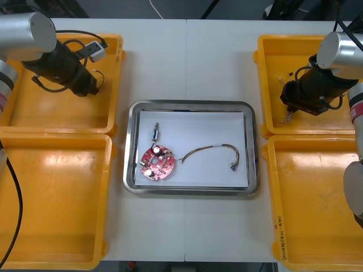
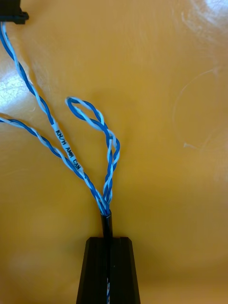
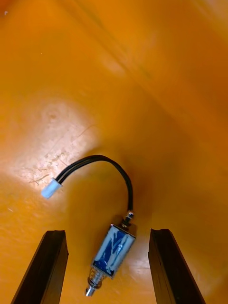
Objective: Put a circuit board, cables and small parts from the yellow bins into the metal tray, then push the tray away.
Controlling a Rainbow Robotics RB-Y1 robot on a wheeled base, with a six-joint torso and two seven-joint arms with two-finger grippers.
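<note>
Our right gripper point(image 2: 108, 240) is clamped on the blue and white cable point(image 2: 110, 156) in the yellow bin point(image 1: 272, 68) at upper right. Our left gripper point(image 3: 109, 232) has its fingers apart, with a small metal part point(image 3: 113, 249) seen between them, in the upper-left bin point(image 1: 57, 110). The tray point(image 1: 131, 147) at centre holds a circuit board point(image 1: 156, 164).

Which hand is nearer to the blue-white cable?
Right. The right hand is shut on the blue-white cable in the far right bin. The left hand is open across the table, over a small metal part in the far left bin.
</note>
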